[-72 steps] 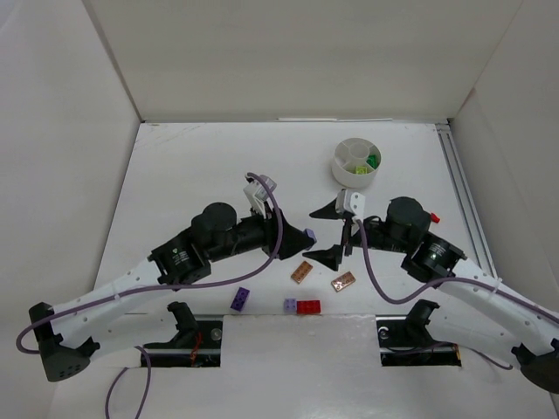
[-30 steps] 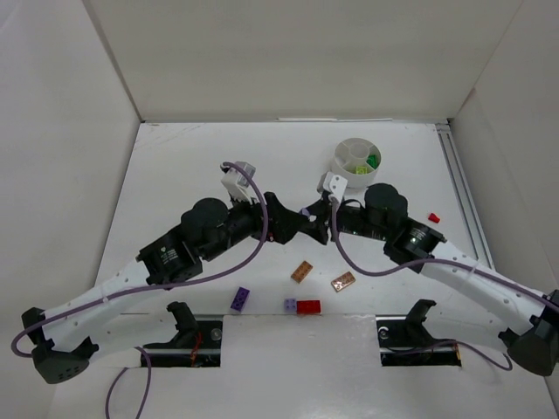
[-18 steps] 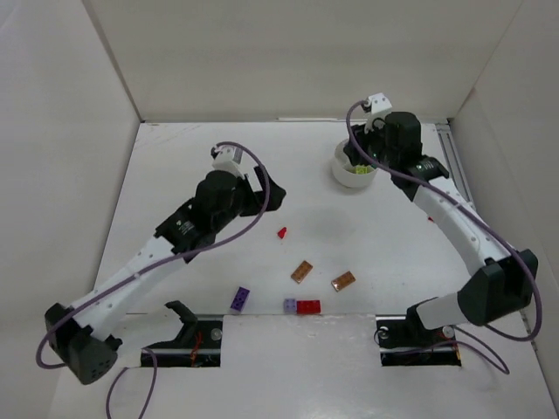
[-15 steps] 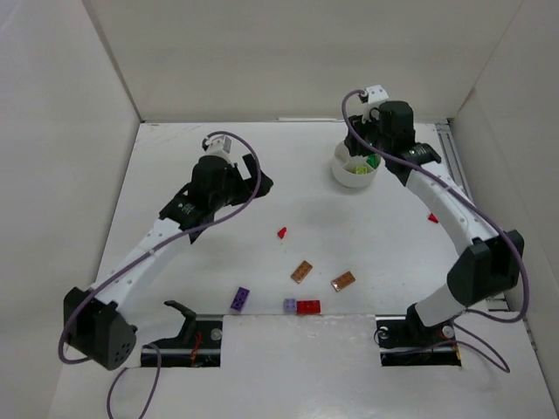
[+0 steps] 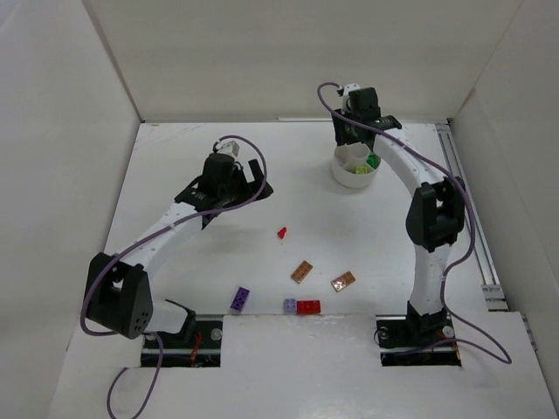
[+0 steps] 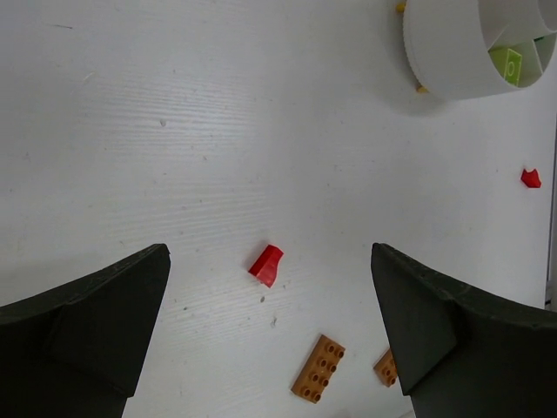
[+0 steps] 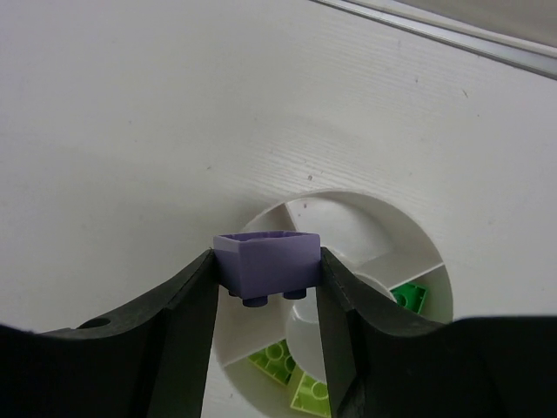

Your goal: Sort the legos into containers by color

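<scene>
My right gripper (image 7: pixel 266 272) is shut on a lilac lego (image 7: pixel 266 259), held studs-down just above the near-left wedge of the round white dish (image 7: pixel 365 199). That dish holds a green lego (image 7: pixel 409 296) and lime legos (image 7: pixel 280 357) in its wedges. From above, the right gripper (image 5: pixel 345 133) hangs at the dish's (image 5: pixel 346 179) far-left rim. My left gripper (image 6: pixel 268 251) is open and empty, high above a small red lego (image 6: pixel 266 266); in the top view the left gripper (image 5: pixel 254 183) sits left of centre.
Loose on the table are two orange-brown legos (image 5: pixel 302 271) (image 5: pixel 343 281), a purple one (image 5: pixel 239 299), a lilac one (image 5: pixel 289 305) and a red one (image 5: pixel 308 306) near the front edge. Another small red piece (image 6: pixel 530 178) lies right of the dish. White walls enclose the table.
Both grippers have left the table's centre. The right one carried the lilac lego up to the dish; the left one drew back left and opened wide. A small red lego is now uncovered at the centre.
</scene>
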